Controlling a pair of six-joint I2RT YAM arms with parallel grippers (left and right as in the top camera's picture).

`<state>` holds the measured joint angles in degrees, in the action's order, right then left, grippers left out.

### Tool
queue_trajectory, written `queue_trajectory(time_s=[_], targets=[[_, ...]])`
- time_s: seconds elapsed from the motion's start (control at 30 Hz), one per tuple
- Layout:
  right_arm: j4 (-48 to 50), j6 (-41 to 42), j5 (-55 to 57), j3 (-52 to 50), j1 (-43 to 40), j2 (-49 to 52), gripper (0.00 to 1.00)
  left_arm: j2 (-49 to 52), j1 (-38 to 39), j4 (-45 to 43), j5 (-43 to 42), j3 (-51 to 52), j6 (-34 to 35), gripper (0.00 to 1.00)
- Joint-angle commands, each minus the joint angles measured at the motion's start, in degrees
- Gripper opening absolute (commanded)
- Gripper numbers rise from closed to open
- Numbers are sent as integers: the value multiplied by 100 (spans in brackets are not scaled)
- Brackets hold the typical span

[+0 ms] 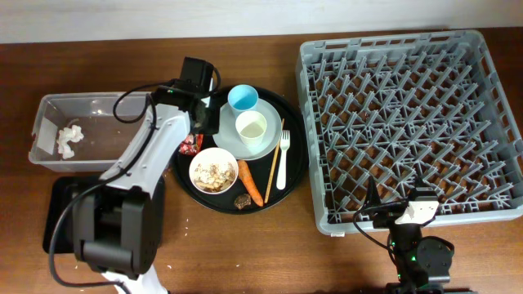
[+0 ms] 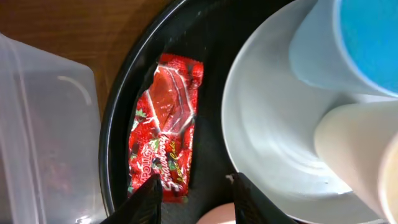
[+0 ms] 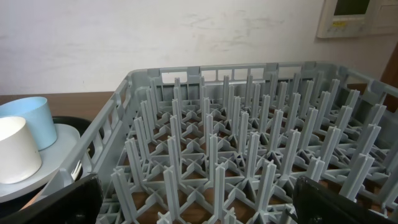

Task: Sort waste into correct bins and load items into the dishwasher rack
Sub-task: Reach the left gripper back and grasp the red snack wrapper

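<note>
Left pincer [image 2: 196,204] partly spread, pinching nothing; red crumpled wrapper [image 2: 165,130] at its 11 o'clock, pale grey round plate [image 2: 267,143] crowding 2 o'clock.

Glossy, perhaps foil, red wrapper [image 2: 163,127]

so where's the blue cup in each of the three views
Overhead: blue cup on the pale grey plate, upper middle, left of the rack.
Left wrist: blue cup fills the top right corner, cut off by the edges.
Right wrist: blue cup at the far left edge, mid height.
Shared landmark: the cream cup right beside it in all three.
</note>
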<state>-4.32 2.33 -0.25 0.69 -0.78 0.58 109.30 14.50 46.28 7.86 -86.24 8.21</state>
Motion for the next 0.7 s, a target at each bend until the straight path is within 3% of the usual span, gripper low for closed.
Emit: queue_trajectory(time_s=[0.0, 0.2, 0.3, 0.6, 0.67], targets=[[-24, -39, 48, -37, -42, -39, 99, 334, -2, -2, 433, -4, -4, 37], [-24, -39, 48, -37, -42, -39, 99, 894, -2, -229, 667, -4, 13, 38], [-24, -39, 48, -37, -42, -39, 99, 905, -4, -304, 1064, -4, 142, 46], [-24, -39, 48, -37, -42, -39, 98, 911, -79, -885, 1040, 387, 162, 48], [-24, -39, 48, -37, -42, -39, 99, 911, -79, -1095, 1040, 544, 162, 54]])
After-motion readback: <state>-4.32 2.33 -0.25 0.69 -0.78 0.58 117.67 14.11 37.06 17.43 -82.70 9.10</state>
